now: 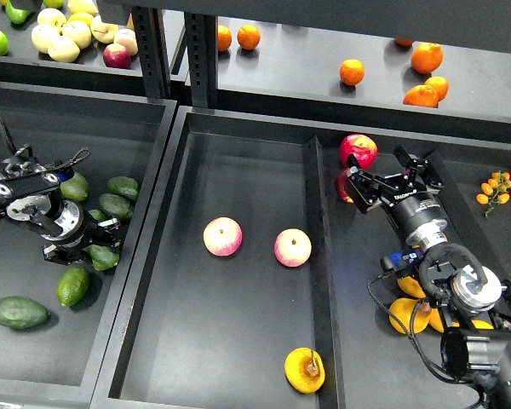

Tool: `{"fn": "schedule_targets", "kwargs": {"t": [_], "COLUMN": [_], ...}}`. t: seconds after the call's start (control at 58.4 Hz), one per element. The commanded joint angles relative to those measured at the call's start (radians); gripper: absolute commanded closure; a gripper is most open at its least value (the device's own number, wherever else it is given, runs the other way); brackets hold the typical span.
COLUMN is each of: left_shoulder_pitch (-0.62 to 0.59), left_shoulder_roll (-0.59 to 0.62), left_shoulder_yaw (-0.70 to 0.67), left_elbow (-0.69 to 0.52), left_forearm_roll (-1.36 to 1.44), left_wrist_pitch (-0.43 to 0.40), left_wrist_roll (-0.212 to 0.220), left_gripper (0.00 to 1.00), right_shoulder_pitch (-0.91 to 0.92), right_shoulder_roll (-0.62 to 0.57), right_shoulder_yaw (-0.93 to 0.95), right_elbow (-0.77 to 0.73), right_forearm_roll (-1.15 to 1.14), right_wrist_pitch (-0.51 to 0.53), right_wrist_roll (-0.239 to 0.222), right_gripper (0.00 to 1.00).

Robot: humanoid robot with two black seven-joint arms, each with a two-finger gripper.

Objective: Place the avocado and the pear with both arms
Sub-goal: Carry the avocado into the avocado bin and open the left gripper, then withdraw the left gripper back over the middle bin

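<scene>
This looks like a mock-up of a shop's fruit section, set up for robot trials: black trays (238, 358) with raised walls hold loose apples (223, 236) and avocados (19, 313), a dark shelf (307, 81) behind carries oranges (427, 58) and pale fruit (64, 34) sorted by kind, divided by a black metal post (200, 51)

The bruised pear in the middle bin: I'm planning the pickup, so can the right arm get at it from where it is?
Probably yes. The pear lies alone right up against the bin's right-hand divider. The right gripper sits in the neighbouring bin, so it must lift over the low divider first.
</scene>
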Motion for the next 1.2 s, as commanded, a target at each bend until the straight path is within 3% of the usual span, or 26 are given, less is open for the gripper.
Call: {"fn": "schedule_targets", "kwargs": {"t": [0.0, 0.086, 0.446, 0.617, 0.874, 0.925, 0.943, 1.063, 1.183], "left_shoulder_pitch": [0.003, 0.0, -0.025, -0.025, 0.009, 0.032, 0.055, 0.124, 0.267], "left_shoulder_roll": [-0.005, -0.005, 0.014, 0.067, 0.104, 0.101, 0.099, 0.096, 0.073], "left_shoulder_yaw": [0.002, 0.001, -0.099, -0.239, -0.604, -0.673, -0.758, -0.889, -1.071], "left_elbow": [-0.001, -0.008, -0.075, -0.17, -0.215, -0.216, -0.228, -0.276, -0.388], "left_forearm_roll": [0.0, 0.0, 0.0, -0.003, -0.063, -0.096, -0.148, -0.248, -0.382], "left_wrist_pitch": [0.0, 0.0, 0.0, 0.0, 0.0, 0.0, 0.0, 0.0, 0.0], "left_wrist_roll": [0.0, 0.0, 0.0, 0.0, 0.0, 0.0, 0.0, 0.0, 0.0], "left_gripper": [0.47, 0.33, 0.03, 0.01, 0.01, 0.01, 0.01, 0.01, 0.01], "right_shoulder_pitch": [-0.008, -0.011, -0.02, -0.022, -0.026, -0.031, -0.038, -0.041, -0.041], "right_shoulder_roll": [0.0, 0.0, 0.0, 0.0, 0.0, 0.0, 0.0, 0.0, 0.0], "right_shoulder_yaw": [0.001, 0.001, 0.001, -0.003, -0.01, -0.015, -0.027, -0.053, -0.068], "right_elbow": [0.008, 0.008, 0.011, 0.008, 0.008, 0.008, 0.01, 0.01, 0.013], "right_forearm_roll": [-0.001, -0.001, -0.001, -0.001, -0.001, -0.001, 0.001, 0.001, -0.001], "right_wrist_pitch": [-0.002, -0.003, -0.006, -0.009, -0.009, -0.008, 0.001, 0.005, 0.008], "right_wrist_roll": [-0.002, -0.002, -0.002, -0.002, -0.003, -0.008, -0.009, -0.011, -0.02], "right_gripper": [0.01, 0.01, 0.01, 0.01, 0.01, 0.01, 0.01, 0.01, 0.01]}}
